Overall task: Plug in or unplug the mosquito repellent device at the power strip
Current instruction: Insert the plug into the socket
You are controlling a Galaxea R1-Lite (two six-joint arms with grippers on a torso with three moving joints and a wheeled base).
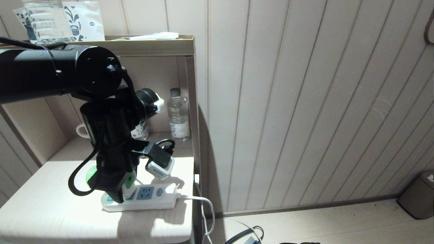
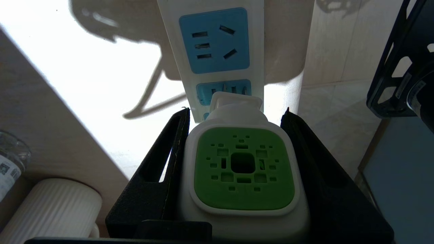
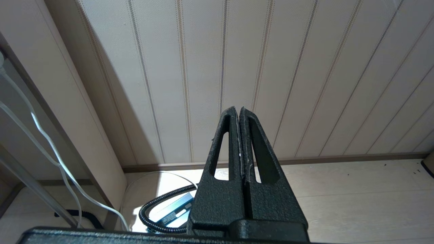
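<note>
1. Head view: the left gripper (image 1: 118, 189) points down at the power strip (image 1: 149, 200), which lies on the pale bedside table (image 1: 40, 210) with its white cable (image 1: 203, 203) running off the edge. The mosquito repellent device (image 1: 129, 183) sits between the black fingers, right at the strip's sockets. I judge the step to be the plug-in or pull-out itself. The arm reaches in from the left, elbow high, forearm nearly vertical. A water bottle (image 1: 178, 115) stands behind in the niche.

2. Left wrist view: the fingers (image 2: 166, 162) stand partly open, closed on both sides of the device's white head. Its plug end touches a blue socket (image 2: 223, 91); whether the pins are seated I cannot tell. The next move calls for a straight push or pull along the socket's axis, without twisting.

3. Right wrist view: the right gripper (image 3: 240, 117) is parked, fingers pressed together, aimed at the panelled wall (image 3: 271, 67).
</note>
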